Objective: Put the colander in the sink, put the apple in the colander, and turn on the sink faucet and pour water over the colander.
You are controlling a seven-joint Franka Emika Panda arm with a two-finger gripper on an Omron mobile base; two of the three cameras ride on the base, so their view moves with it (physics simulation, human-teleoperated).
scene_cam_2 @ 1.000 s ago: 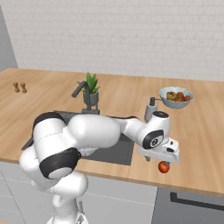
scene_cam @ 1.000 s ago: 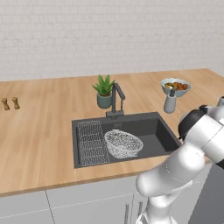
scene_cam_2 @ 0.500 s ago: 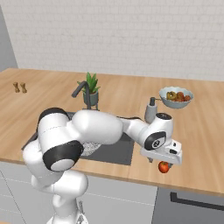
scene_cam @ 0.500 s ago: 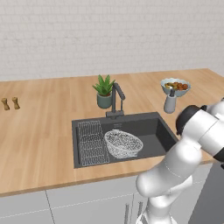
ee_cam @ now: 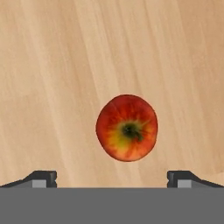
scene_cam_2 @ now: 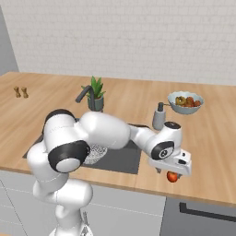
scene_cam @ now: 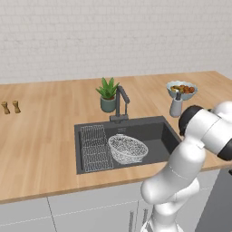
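The red apple (ee_cam: 127, 127) lies on the wooden counter right of the sink, near the front edge, also seen as the apple (scene_cam_2: 172, 176). My gripper (scene_cam_2: 171, 171) hangs just above it, pointing down and open. In the hand view the gripper (ee_cam: 112, 177) has its fingertips (ee_cam: 42, 178) spread wide to either side of the fruit, holding nothing. The wire-mesh colander (scene_cam: 127, 148) sits in the dark sink (scene_cam: 156, 131), right of a flat wire rack (scene_cam: 95, 147). Behind the basin stands the faucet (scene_cam: 120, 101). No water is in view.
A potted plant (scene_cam: 108, 94) stands beside the faucet. A grey bottle (scene_cam: 176, 106) and a bowl of fruit pieces (scene_cam: 181, 89) are at the back right. Two small shakers (scene_cam: 11, 107) stand far left. The counter's front edge runs close to the apple.
The hand has come down slightly over the apple, and the arm's elbow has shifted. The apple and colander have not moved.
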